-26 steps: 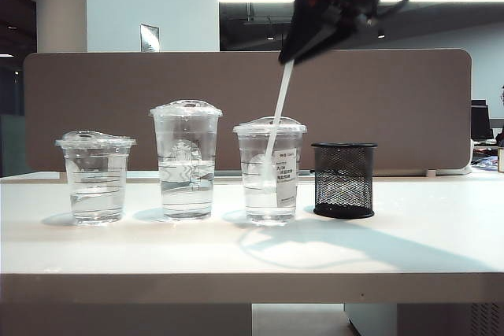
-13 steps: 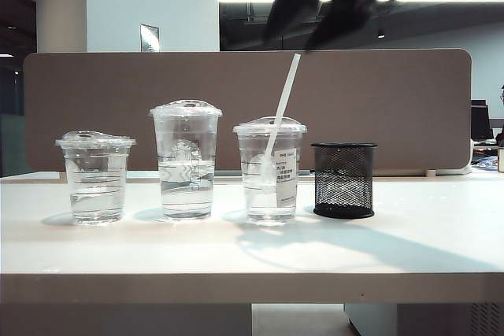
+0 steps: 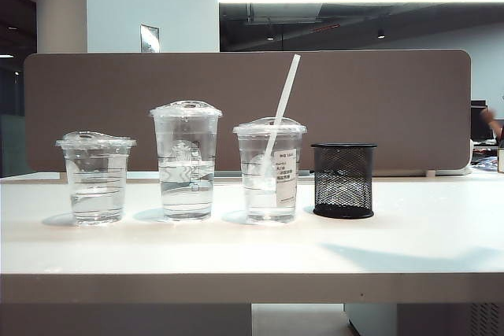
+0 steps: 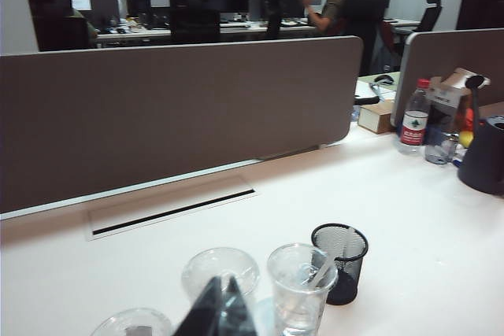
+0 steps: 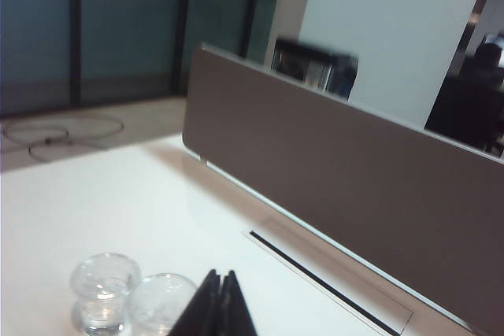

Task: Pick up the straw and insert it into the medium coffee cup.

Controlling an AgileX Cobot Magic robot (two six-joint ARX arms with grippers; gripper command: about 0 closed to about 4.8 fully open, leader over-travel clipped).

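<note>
**Straw Sits in the Middle-Sized Cup**

On the white table, seen from the front, three clear cups stand in a row beside a black mesh pot. The straw leans in the medium coffee cup, poked through its lid, so the job looks done. No arm shows in this view.

From the left wrist, the left gripper hangs high above the cups. Its two dark fingers are pressed together and hold nothing. The straw rests inside the medium coffee cup, next to the mesh pot.

From the right wrist, the right gripper is also lifted well above the table. Its fingers are together and empty. Two cup lids show below it.
</note>
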